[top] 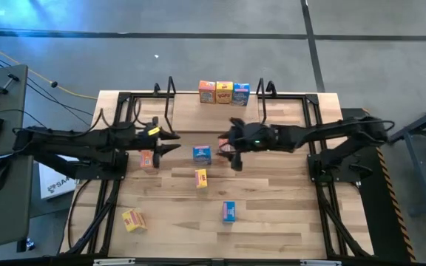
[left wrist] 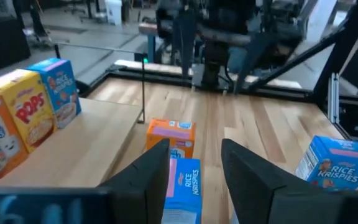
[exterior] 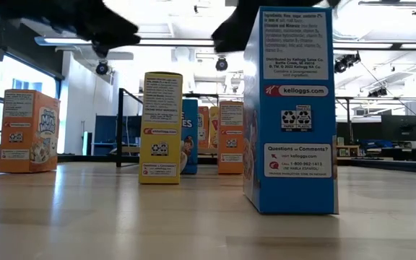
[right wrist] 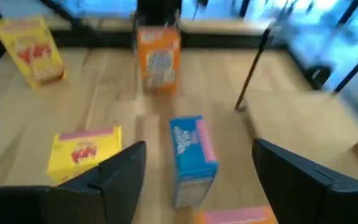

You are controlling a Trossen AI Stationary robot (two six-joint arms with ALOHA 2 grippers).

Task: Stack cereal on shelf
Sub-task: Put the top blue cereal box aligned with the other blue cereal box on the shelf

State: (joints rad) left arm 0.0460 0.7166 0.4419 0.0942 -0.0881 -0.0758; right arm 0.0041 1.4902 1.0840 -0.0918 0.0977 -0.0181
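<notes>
Three cereal boxes, orange, yellow and blue, stand in a row at the far edge of the shelf, a light board between black wire frames. A blue box stands on the table between my two grippers. My left gripper is open, left of it and above the table; the box shows between its fingers in the left wrist view. My right gripper is open, right of it. A small orange box stands just before the right gripper.
More boxes stand loose on the table: orange under the left arm, yellow, blue and yellow toward the near edge. The shelf's wire uprights stand at its ends.
</notes>
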